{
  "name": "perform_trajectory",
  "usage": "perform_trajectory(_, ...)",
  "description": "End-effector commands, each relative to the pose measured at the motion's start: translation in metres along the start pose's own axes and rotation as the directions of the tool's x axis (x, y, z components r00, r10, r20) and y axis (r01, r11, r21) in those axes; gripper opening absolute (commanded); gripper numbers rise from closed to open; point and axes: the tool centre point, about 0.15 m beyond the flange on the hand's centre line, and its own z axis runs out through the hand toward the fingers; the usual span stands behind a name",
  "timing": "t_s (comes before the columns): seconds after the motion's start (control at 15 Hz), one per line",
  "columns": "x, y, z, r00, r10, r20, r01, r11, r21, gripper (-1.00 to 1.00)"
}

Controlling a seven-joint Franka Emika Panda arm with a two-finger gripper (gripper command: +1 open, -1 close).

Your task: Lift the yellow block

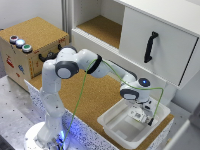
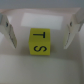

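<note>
In the wrist view the yellow block [image 2: 39,42], a small bright yellow cube with dark marks on its upper face, lies on the white floor of a tray [image 2: 42,70]. My gripper [image 2: 40,46] is open, with one finger [image 2: 8,31] on each side of the block and a gap between each finger and the block. In the exterior view my gripper [image 1: 142,114] reaches down into the white tray [image 1: 112,122] at the exterior view's right. The block does not show there.
A white cabinet with a black handle [image 1: 150,46] and an open shelf stands just behind the tray. A cardboard box with coloured buttons [image 1: 22,44] is at the exterior view's left. A cork surface [image 1: 95,95] lies between them. A green cable runs along the arm.
</note>
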Motion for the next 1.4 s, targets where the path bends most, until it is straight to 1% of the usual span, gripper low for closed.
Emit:
perform_trajectory(0.0, 0.013, 0.011, 0.028, 1.000, 0.005, -0.016, -0.004, 1.000, 0.025, -1.00)
perform_trajectory(0.2, 0.012, 0.012, 0.033, 1.000, 0.006, -0.001, -0.006, 1.000, 0.014, -1.00)
perform_trajectory(0.53, 0.017, 0.015, 0.033, 1.000, 0.018, -0.009, -0.018, 1.000, -0.001, -1.00)
perform_trajectory(0.67, 0.018, 0.016, 0.023, 0.999, 0.036, -0.024, -0.036, 0.999, -0.003, -1.00)
perform_trajectory(0.87, 0.023, 0.019, -0.014, 0.992, 0.095, -0.078, -0.097, 0.995, -0.012, -1.00)
perform_trajectory(1.0, 0.027, 0.016, -0.050, 0.984, 0.130, -0.122, -0.133, 0.991, -0.018, -1.00)
perform_trajectory(1.07, 0.030, 0.013, -0.067, 0.979, 0.144, -0.142, -0.148, 0.989, -0.012, -1.00)
perform_trajectory(1.13, 0.033, 0.010, -0.081, 0.974, 0.168, -0.151, -0.173, 0.985, -0.019, -1.00)
perform_trajectory(1.33, 0.046, -0.010, -0.118, 0.956, 0.214, -0.201, -0.223, 0.974, -0.024, -1.00)
